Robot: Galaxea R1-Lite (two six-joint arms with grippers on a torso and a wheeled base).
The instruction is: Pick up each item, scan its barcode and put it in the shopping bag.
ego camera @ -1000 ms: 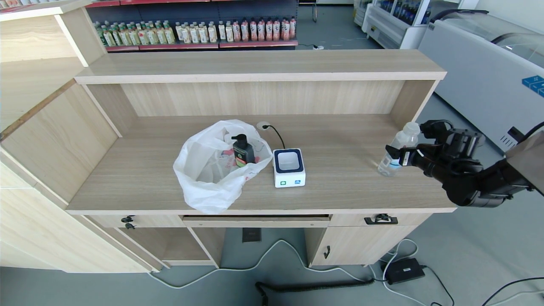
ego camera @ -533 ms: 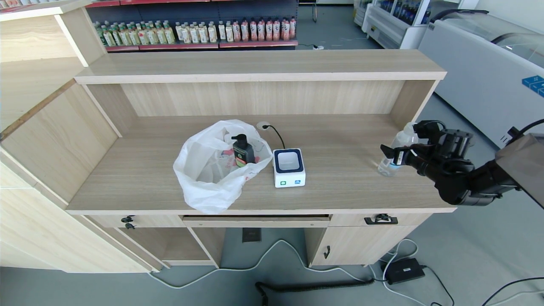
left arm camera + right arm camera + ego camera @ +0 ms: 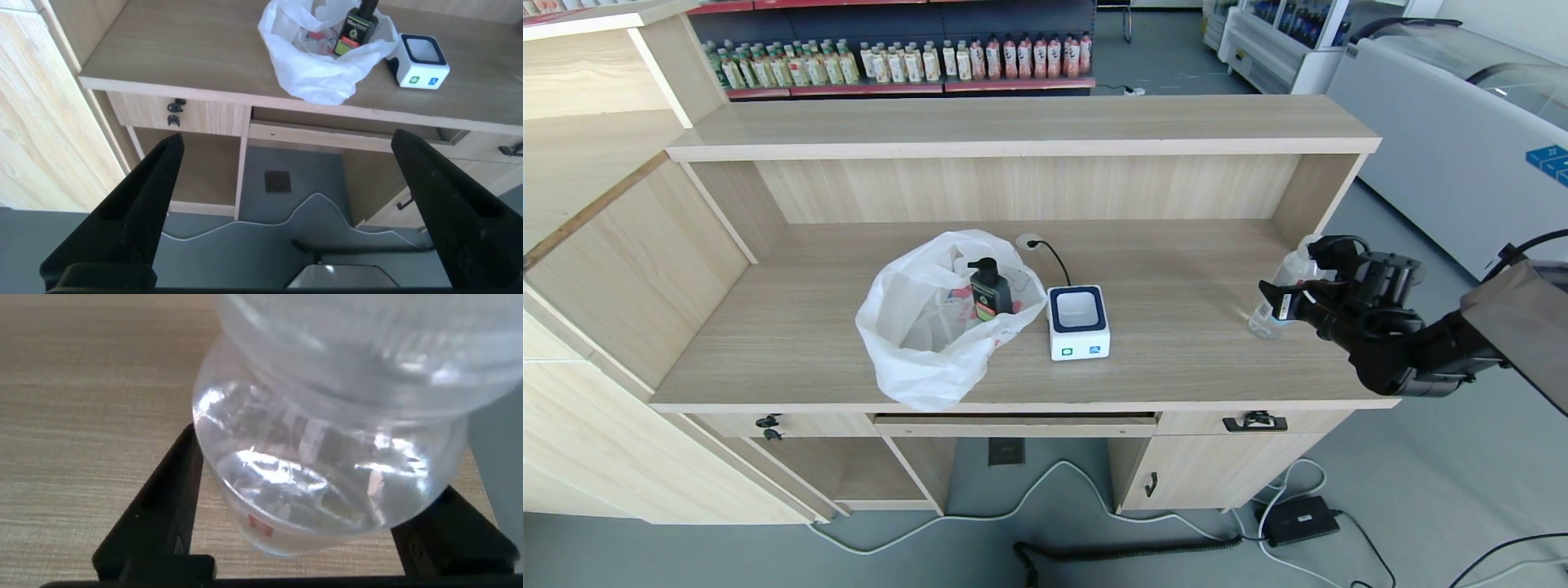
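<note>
A clear plastic water bottle (image 3: 1262,320) stands at the right end of the wooden counter (image 3: 1176,278). My right gripper (image 3: 1290,269) has closed on the bottle's middle. In the right wrist view the bottle (image 3: 327,474) sits between the two black fingers (image 3: 155,514). A white shopping bag (image 3: 907,343) lies open at the counter's centre left, with a dark pump bottle (image 3: 990,296) upright inside it. Right of the bag sits the white barcode scanner (image 3: 1078,321). My left gripper (image 3: 286,212) hangs open and empty, high in front of the counter, facing the bag (image 3: 310,65) and scanner (image 3: 421,61).
The counter has a raised back shelf (image 3: 1021,122) and a side panel (image 3: 1319,196) just behind the water bottle. A black cable (image 3: 1054,257) runs from the scanner to a hole at the back. The bottle stands close to the counter's right edge.
My right gripper has advanced toward the water bottle, so its fingers now reach around it. The bottle has stayed in the same place.
</note>
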